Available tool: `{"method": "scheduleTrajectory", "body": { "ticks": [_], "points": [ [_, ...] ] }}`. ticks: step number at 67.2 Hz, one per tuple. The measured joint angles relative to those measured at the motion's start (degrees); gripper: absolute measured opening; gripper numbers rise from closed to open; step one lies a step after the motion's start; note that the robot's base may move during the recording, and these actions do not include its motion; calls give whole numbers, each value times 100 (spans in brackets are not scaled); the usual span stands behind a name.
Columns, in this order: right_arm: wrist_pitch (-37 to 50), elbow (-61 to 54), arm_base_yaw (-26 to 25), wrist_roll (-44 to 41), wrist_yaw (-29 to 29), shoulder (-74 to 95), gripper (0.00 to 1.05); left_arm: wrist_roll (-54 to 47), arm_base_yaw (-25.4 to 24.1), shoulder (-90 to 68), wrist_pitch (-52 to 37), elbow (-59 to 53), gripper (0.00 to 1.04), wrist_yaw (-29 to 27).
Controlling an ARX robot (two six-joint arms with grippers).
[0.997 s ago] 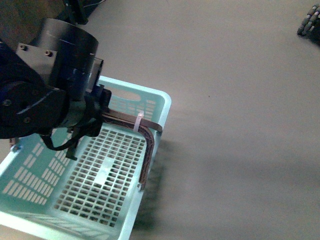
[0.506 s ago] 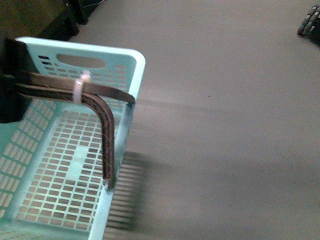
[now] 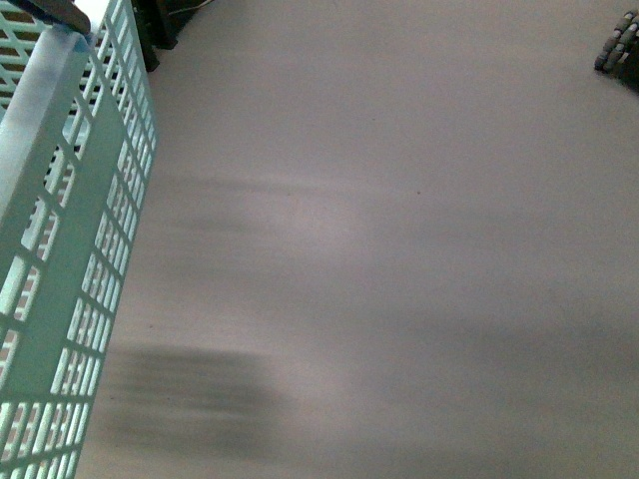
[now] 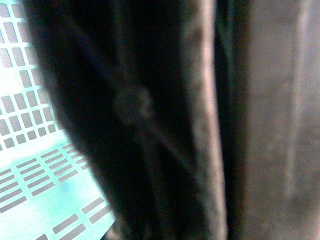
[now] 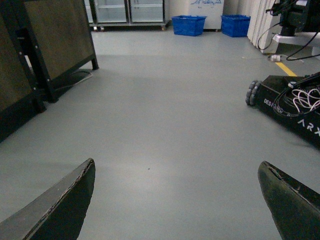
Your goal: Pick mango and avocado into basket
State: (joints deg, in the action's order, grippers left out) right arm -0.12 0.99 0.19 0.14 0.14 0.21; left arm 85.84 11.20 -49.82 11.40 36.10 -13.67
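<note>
The light teal basket (image 3: 70,249) fills the left edge of the front view, its slotted side close to the camera and tilted. In the left wrist view its slotted teal plastic (image 4: 35,170) shows beside a dark, blurred brown handle (image 4: 205,125), on which my left gripper is shut; the jaws themselves are too dark to make out. My right gripper (image 5: 177,200) is open over bare grey floor, with nothing between its fingers (image 5: 65,205). Neither the mango nor the avocado is in view.
Grey floor (image 3: 399,249) spreads across the front view. A wheeled robot base (image 5: 295,107) stands at the right. Dark wooden panels on black legs (image 5: 55,45) stand at the left. Blue crates (image 5: 188,25) and glass-door cabinets sit far back.
The basket has risen and swung left, close to the front camera. Its floor and most of its handle have left that view; only a side wall and the handle's end show. The left arm has left that view.
</note>
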Motion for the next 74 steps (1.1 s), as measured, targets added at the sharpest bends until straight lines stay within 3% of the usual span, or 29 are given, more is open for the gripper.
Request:
{"method": "scheduleTrajectory", "body": {
  "ticks": [74],
  "points": [
    [2, 0, 0, 0, -2, 0, 96, -7, 0, -9, 26, 0, 14, 37]
  ]
}}
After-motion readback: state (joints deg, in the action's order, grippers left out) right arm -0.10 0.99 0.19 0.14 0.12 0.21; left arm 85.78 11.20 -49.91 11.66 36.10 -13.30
